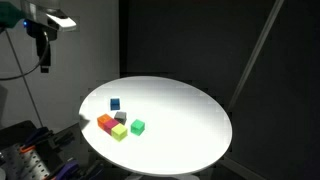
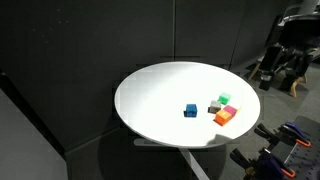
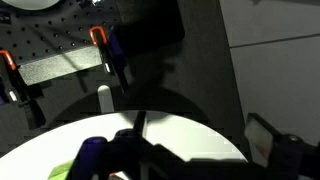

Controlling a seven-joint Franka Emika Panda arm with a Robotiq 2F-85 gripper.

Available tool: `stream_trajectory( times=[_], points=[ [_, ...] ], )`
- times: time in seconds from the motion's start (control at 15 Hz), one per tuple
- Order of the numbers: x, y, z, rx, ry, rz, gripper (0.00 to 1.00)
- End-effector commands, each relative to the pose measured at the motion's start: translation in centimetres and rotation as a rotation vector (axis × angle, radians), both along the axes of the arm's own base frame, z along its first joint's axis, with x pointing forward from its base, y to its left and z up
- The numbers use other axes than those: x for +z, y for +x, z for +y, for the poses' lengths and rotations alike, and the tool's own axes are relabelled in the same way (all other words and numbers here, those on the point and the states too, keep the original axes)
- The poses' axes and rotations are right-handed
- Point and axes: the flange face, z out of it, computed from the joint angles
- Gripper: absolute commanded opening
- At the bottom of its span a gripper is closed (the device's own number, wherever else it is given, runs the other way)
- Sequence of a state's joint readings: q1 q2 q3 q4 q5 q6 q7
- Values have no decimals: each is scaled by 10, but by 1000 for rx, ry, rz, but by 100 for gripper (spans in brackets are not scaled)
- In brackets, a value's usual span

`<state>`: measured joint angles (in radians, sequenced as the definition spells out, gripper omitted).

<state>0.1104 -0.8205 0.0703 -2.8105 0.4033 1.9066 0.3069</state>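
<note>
The small coloured cubes (image 1: 119, 131) lie in a group on the round white table (image 1: 190, 125), near its edge. The blue cube (image 1: 115, 103) sits a little apart from the others. None of them is lifted or touched, so the handling is not yet begun. The gripper (image 1: 44, 62) hangs high beside the table, well apart from the cubes, with its jaws apart and empty.
</note>
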Motion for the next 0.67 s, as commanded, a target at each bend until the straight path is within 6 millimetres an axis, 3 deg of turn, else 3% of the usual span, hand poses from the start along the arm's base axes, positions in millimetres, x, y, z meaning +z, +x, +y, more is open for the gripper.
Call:
stream_trajectory(
  times=[0.0,0.6],
  points=[
    [0,0,0,0,0,1,100],
    [5,5,-2,13,-32,-33,100]
  ],
)
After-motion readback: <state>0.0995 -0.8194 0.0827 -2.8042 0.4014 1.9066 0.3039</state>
